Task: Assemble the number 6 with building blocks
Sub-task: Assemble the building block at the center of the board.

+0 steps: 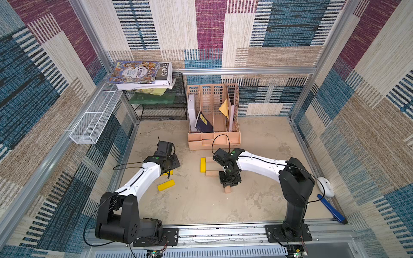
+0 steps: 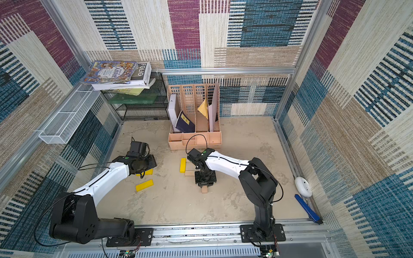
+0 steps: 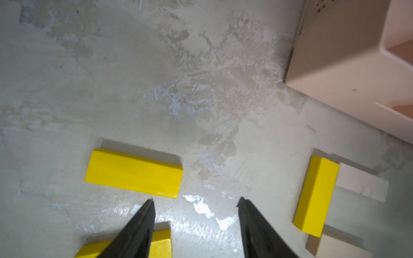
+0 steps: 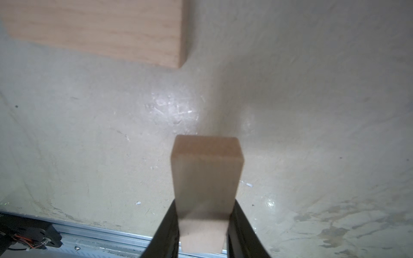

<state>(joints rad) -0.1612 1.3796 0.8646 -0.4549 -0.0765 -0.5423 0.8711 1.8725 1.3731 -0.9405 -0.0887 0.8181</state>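
In both top views a yellow plank (image 1: 203,164) (image 2: 183,165) lies on the table with a pale wood plank (image 1: 210,159) at its far end and another (image 1: 212,173) at its near end. My right gripper (image 1: 228,186) (image 4: 204,204) points down just in front of them, shut on a third pale wood plank (image 4: 206,174) (image 1: 227,190). My left gripper (image 3: 195,201) hovers open with nothing between its fingers. One loose yellow plank (image 3: 134,172) (image 1: 166,185) lies beyond its tips, and another (image 3: 159,245) (image 1: 168,173) sits partly under one finger.
A peach file organizer (image 1: 214,140) stands behind the planks. At the back left are a black mesh rack (image 1: 161,111) with books and a white wire basket (image 1: 93,120). A white device (image 1: 326,186) and blue tool (image 1: 330,208) lie at the right wall. A metal rail (image 1: 223,232) runs along the front.
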